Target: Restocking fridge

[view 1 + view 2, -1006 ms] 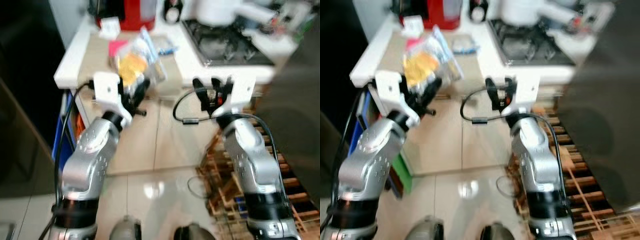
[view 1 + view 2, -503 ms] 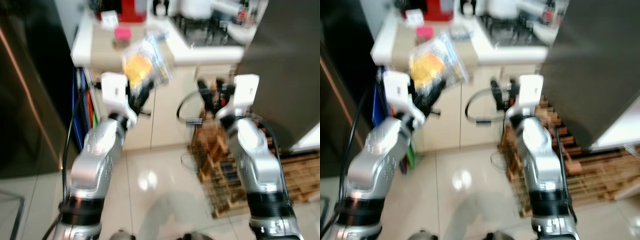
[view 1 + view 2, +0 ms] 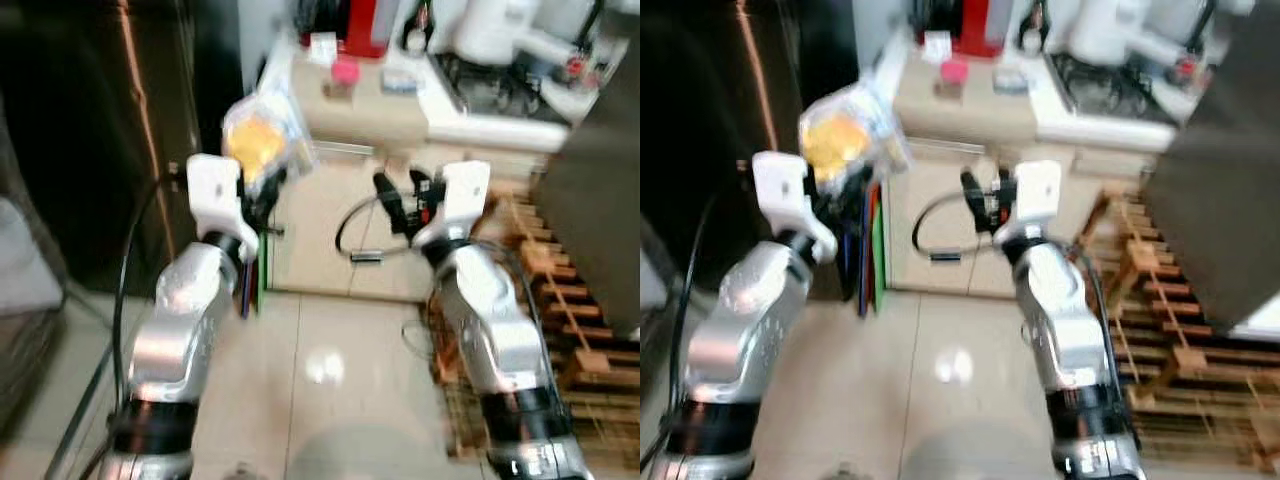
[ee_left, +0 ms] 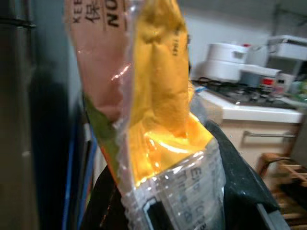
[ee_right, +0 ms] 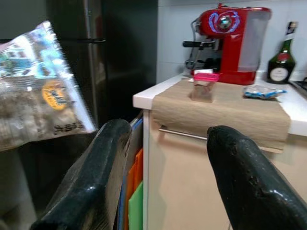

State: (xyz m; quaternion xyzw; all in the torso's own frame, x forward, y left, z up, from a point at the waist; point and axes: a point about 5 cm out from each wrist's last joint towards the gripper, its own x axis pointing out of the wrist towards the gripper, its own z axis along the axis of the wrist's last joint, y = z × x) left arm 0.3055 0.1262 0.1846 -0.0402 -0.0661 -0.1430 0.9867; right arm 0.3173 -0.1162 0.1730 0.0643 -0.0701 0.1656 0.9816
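fingers: left gripper (image 4: 168, 211) pinching food packet (image 4: 153, 96) | right gripper (image 5: 168, 191) spread, empty | beside dark fridge (image 3: 90, 130)

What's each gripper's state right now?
Left gripper: shut on the yellow food bag.
Right gripper: open, holding nothing.

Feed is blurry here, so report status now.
Left gripper shut on yellow food bag, held up. Right gripper open, empty. Dark fridge at left, door closed.
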